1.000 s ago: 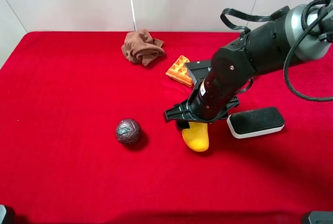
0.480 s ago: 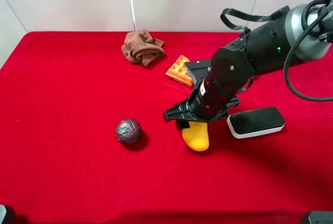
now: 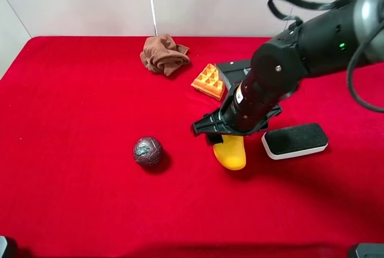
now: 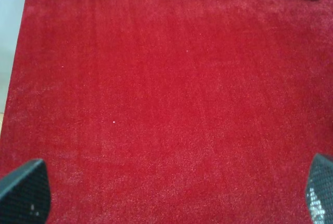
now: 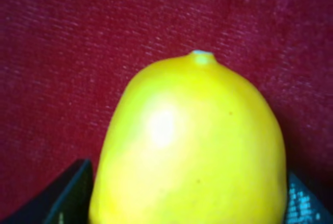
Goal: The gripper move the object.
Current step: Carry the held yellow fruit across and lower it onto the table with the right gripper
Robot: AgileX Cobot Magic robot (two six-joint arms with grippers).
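Note:
The yellow mango-shaped object hangs down from my right gripper, which is shut on its upper end just above the red cloth. In the right wrist view the object fills the frame, with a dark finger on one side and another at the opposite corner, so the right gripper grips it. My left gripper is open and empty over bare red cloth; only its two fingertips show.
A black-and-white eraser lies close to the right of the object. An orange waffle wedge lies behind the arm. A dark ball sits to the left, a brown rag at the back.
My right arm has risen slightly with the yellow object held in it; the waffle wedge is now more exposed. Nothing else has moved.

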